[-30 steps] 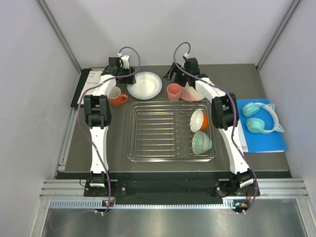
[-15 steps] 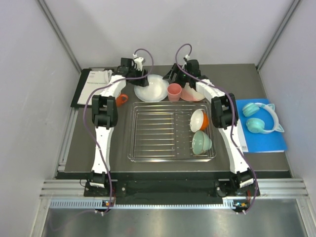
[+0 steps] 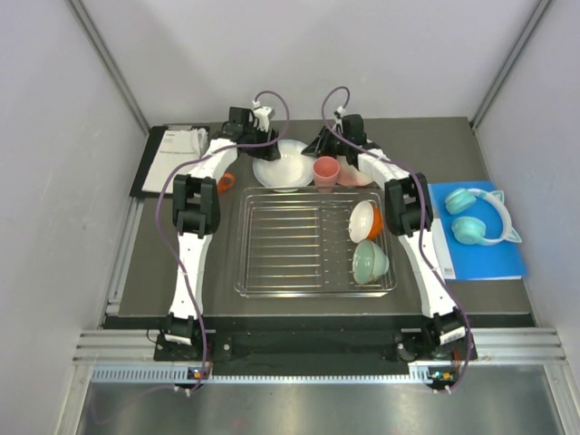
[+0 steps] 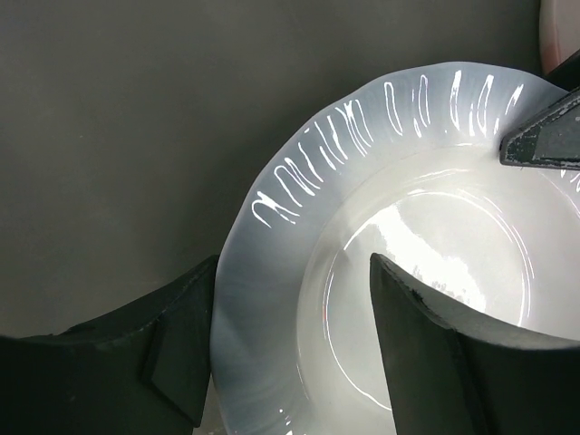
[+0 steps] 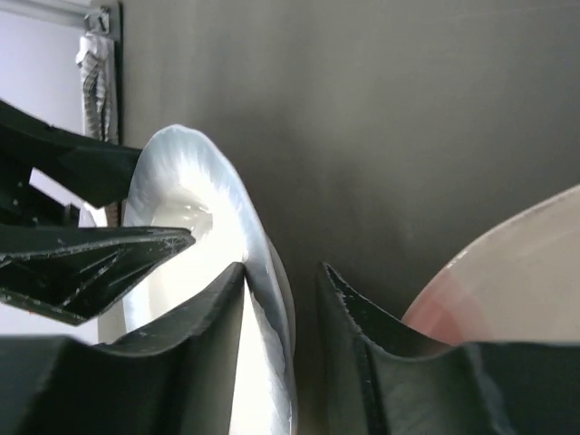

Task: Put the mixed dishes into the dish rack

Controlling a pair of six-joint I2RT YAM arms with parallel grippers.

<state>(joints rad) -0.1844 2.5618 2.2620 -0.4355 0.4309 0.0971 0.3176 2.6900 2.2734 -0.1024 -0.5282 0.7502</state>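
The white plate [image 3: 283, 165] lies behind the dish rack [image 3: 317, 276]. My left gripper [image 3: 266, 149] is over its left side, open. In the left wrist view that gripper [image 4: 293, 263] has one finger outside the plate's [image 4: 299, 227] rim and one over its inside. My right gripper [image 5: 281, 267] straddles the plate's [image 5: 258, 254] opposite rim. Its left finger [image 5: 213, 313] touches the inner face, and a gap remains at the other finger. The pink cup [image 3: 326, 170] stands beside it, with a beige plate [image 3: 358, 178] to its right. A white bowl [image 3: 364, 220] and a mint-green bowl [image 3: 370, 261] rest in the rack.
An orange mug [image 3: 225, 184] sits left of the rack, partly hidden by the left arm. A white booklet [image 3: 172, 154] lies at the far left. Turquoise headphones [image 3: 480, 216] lie on a blue pad [image 3: 489, 254] at the right.
The left gripper swung right at the white plate's left rim, and the plate shifted right toward the cup. The right gripper's jaws narrowed around the plate's rim.
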